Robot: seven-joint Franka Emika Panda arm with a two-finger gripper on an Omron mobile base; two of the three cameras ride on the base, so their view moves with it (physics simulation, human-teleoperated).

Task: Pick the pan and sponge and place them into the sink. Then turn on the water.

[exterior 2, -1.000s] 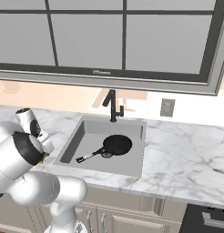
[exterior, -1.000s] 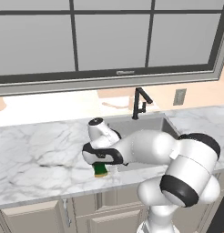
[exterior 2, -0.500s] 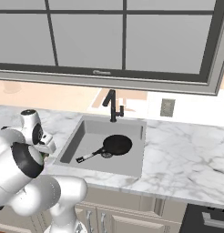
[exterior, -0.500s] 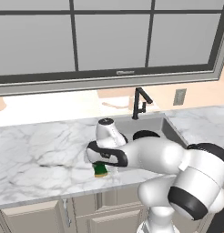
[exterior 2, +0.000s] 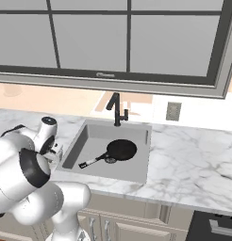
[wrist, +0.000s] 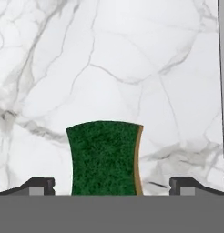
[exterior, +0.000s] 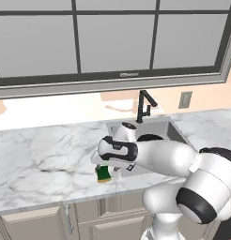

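Note:
The sponge (exterior: 104,174), green top over a yellow base, lies on the white marble counter near its front edge, left of the sink (exterior: 176,130). My gripper (exterior: 109,165) hangs just above it, open. In the hand view the sponge (wrist: 104,157) sits between the two fingertips (wrist: 39,185) with a gap on each side, and the gripper (wrist: 113,186) touches nothing. The black pan (exterior 2: 120,150) rests inside the sink (exterior 2: 132,175), its handle pointing to the front left. No water runs from the black faucet (exterior 2: 116,107).
A wide window fills the wall behind the counter. An outlet plate (exterior 2: 173,111) sits on the wall right of the faucet. Bare marble counter (exterior: 42,159) stretches to the left of the sponge and more counter (exterior 2: 193,160) to the right of the sink. Cabinet doors run below.
The hand has shifted slightly right and lower over the sponge, and the elbow has swung out to the right. Sponge and pan have not moved. The jaws stay open.

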